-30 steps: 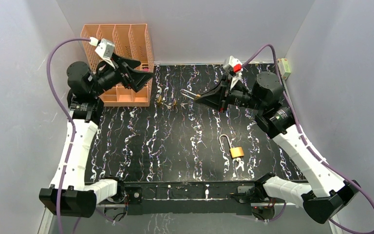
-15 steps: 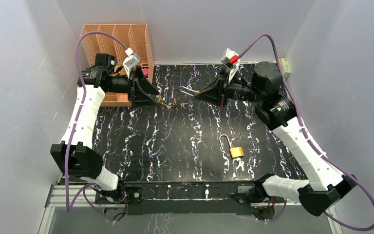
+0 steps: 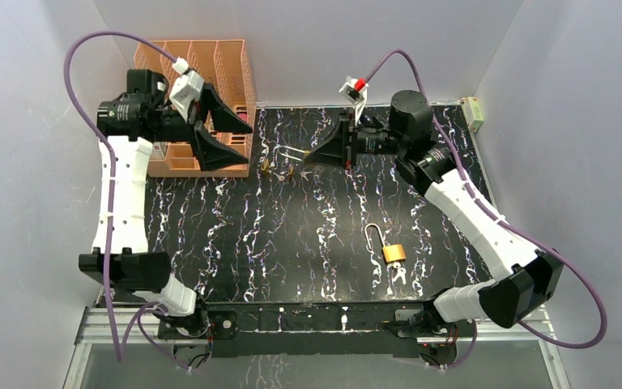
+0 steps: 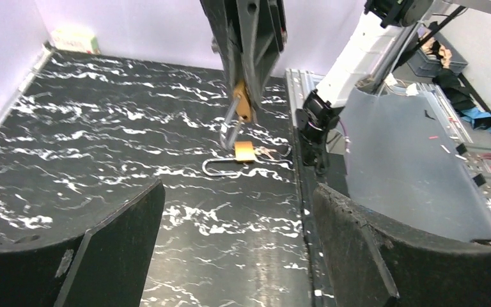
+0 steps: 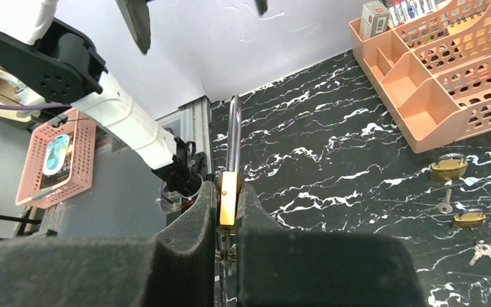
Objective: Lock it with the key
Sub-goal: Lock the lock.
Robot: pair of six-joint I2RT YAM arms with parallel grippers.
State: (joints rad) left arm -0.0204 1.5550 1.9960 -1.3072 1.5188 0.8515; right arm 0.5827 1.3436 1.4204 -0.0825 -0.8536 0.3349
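Around my bench (image 3: 235, 235), black with white marble veins, pale grey walls (image 3: 308, 40) close in behind and on both sides, evenly lit; at the bench's far left corner stands an orange slotted organiser (image 3: 227, 65); at its far right edge, a small pale box (image 3: 473, 112); along its near edge runs an aluminium rail (image 3: 89, 331); beyond that edge, a pink basket (image 5: 80, 173) over grey floor.

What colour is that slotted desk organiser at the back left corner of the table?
The organiser is a pale salmon orange, seen best in the top external view.
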